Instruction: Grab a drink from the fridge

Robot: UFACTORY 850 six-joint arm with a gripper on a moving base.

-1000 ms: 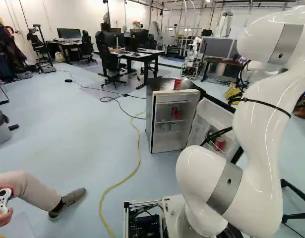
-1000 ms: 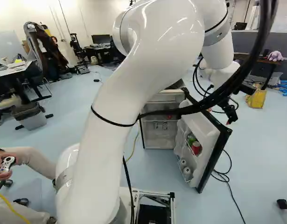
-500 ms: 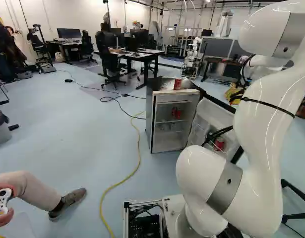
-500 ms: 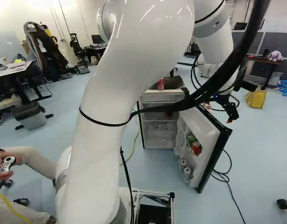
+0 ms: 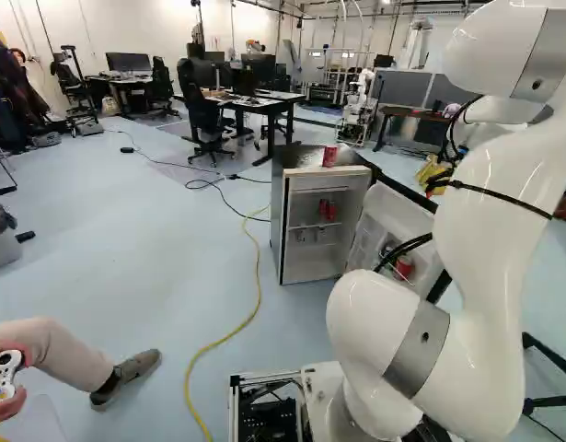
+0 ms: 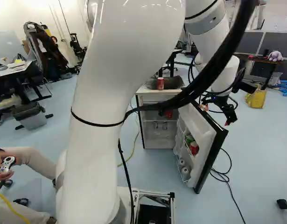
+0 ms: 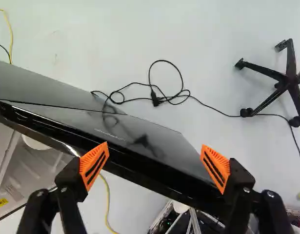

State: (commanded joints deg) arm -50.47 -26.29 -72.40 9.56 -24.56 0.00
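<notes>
My gripper hangs beside the outer side of the fridge door in the right base view. In the wrist view the gripper is open, its orange pads well apart; the door's black edge runs across beneath them, with no can between. Contact with the door cannot be told. The fridge stands with its door swung wide. A red can is on its top, red cans stand on an inner shelf, and a red can and a green can are in the door rack.
A looped black cable and a wheeled chair base are on the floor beyond the door's outer side. A yellow cable runs toward the base. Desks and another robot stand behind the fridge. A bin is at the far left.
In the right base view my arm's upper part has shifted left, uncovering the can on the fridge, and the gripper slightly left. The door has swung slightly left too. The base has stayed put.
</notes>
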